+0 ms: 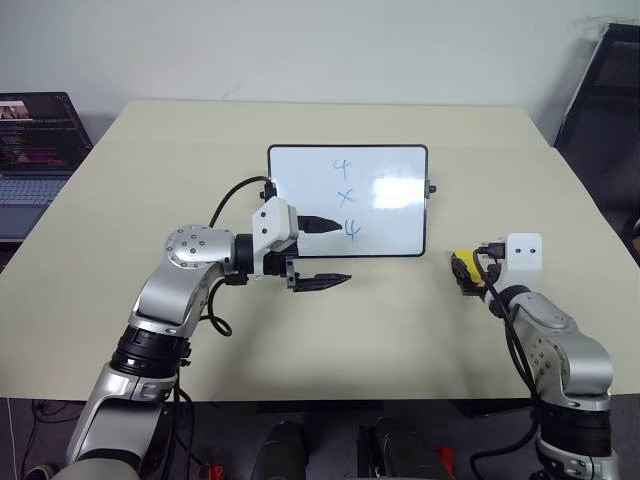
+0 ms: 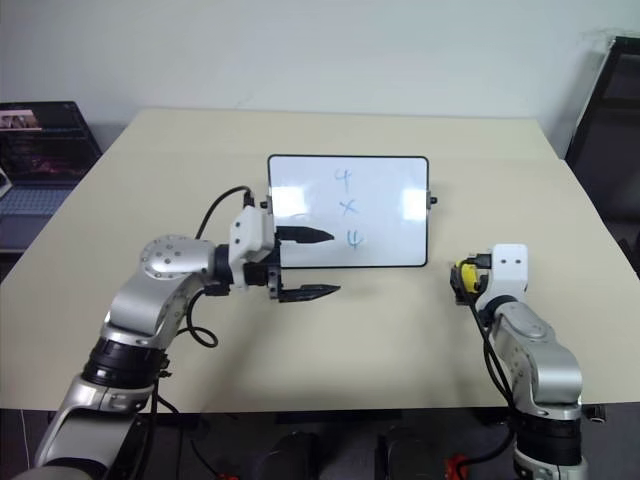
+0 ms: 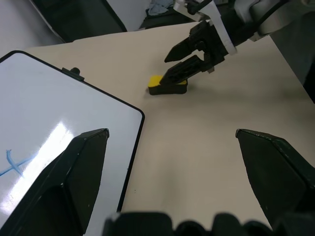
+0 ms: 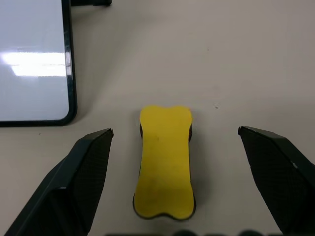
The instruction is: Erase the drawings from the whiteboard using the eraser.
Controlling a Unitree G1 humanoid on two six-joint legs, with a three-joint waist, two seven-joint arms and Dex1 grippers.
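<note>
The right gripper (image 4: 174,184) had its jaws spread wide with the eraser (image 4: 165,162) lying on the tabletop (image 1: 400,320) between them, clear of both fingers, its long side running along the line the jaws pointed. The whiteboard (image 1: 300,200) stood just beyond the right jaws and off to their left, its near corner close to the eraser but apart from it. The left gripper (image 1: 325,252) also stood open and empty, pointing across toward the right arm; one finger (image 1: 320,224) hung over the board's near edge, the other over bare tabletop. The drawings (image 1: 346,198), three blue marks in a column, lay beyond the left jaws' tips.
</note>
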